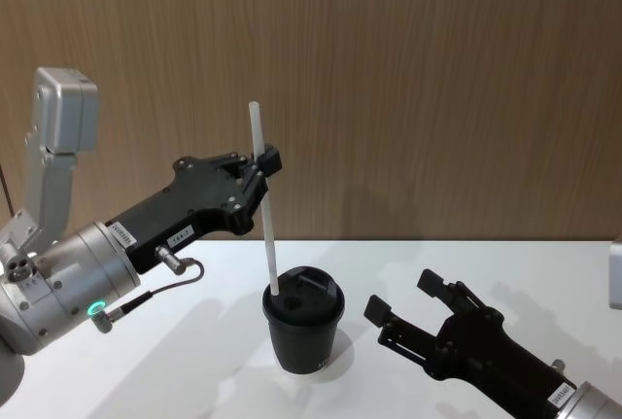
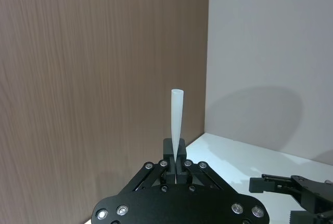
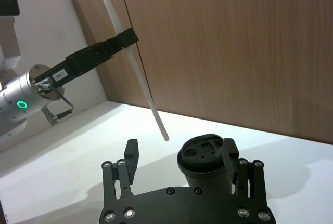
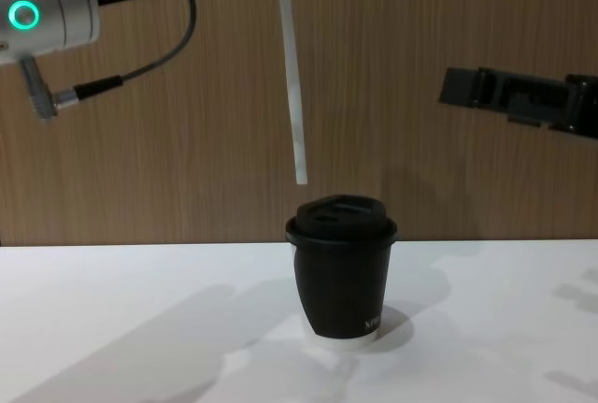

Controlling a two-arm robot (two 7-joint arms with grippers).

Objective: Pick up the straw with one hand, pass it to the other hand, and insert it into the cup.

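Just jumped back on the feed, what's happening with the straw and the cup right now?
The left claw is shut on the straw and holds it nearly upright above the cup. In the chest view the straw's lower tip hangs just above the lid, apart from it, so it is not yet inserted. The cup stands upright on the white table. The right claw is open and holds nothing, low beside the cup on the robot's right.
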